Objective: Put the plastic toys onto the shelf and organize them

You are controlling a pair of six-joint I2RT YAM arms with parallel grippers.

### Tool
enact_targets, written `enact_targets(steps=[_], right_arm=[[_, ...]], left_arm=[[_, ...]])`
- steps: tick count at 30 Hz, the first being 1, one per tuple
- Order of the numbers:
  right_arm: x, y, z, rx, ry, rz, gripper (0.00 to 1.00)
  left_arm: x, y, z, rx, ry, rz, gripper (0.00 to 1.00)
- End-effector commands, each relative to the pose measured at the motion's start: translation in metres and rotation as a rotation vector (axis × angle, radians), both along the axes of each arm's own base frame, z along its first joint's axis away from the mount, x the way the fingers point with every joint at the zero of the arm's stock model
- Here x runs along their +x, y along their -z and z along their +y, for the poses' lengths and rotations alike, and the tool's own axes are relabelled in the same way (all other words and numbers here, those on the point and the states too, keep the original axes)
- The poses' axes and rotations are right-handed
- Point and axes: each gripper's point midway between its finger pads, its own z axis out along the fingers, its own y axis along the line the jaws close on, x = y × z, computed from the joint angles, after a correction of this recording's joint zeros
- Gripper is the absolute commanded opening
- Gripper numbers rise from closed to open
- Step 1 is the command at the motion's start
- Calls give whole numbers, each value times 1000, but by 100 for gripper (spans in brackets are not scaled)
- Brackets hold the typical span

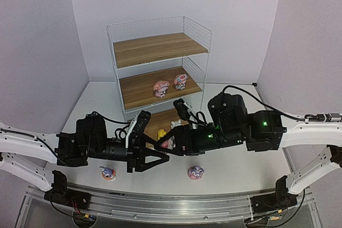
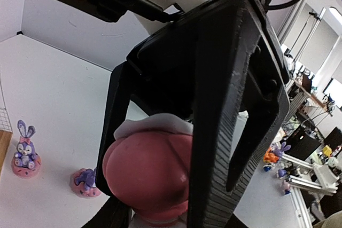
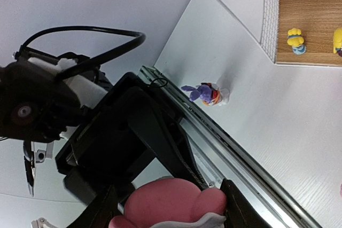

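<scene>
Carrying a pink hatted figure (image 1: pixel 168 143) toward the shelf (image 1: pixel 199 30), by the look of it. Pinching it with the right pincer (image 3: pixel 170 209), apparently clear of the desk (image 1: pixel 240 169), just in front of the bottom tier. Crowding in beside it with the left pincer (image 1: pixel 159 153); cannot tell whether spread or pressed together. Noting two matching figures (image 1: pixel 161 87) already on the middle board (image 1: pixel 140 92). Leaving two bunnies (image 1: pixel 108 173) on the desk near the arm bases, not yet shelved. Next, probably: pass it to the left pincer, raise to middle-board height, set down upright beside the pair, release only once steady.
</scene>
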Motion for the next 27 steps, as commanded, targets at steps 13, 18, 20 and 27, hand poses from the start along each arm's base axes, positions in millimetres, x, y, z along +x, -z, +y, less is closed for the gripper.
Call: enact_targets(steps=[13, 18, 20, 27], right_arm=[[3, -39, 0, 97, -53, -209, 78], [13, -57, -10, 185, -2, -350, 82], [11, -64, -8, 221, -18, -381, 81], [15, -62, 2, 208, -25, -412, 76]], left_arm=[[8, -44, 11, -182, -69, -4, 0], [15, -50, 16, -225, -117, -5, 0], [17, -52, 16, -225, -133, -7, 0], [29, -53, 11, -210, -190, -4, 0]])
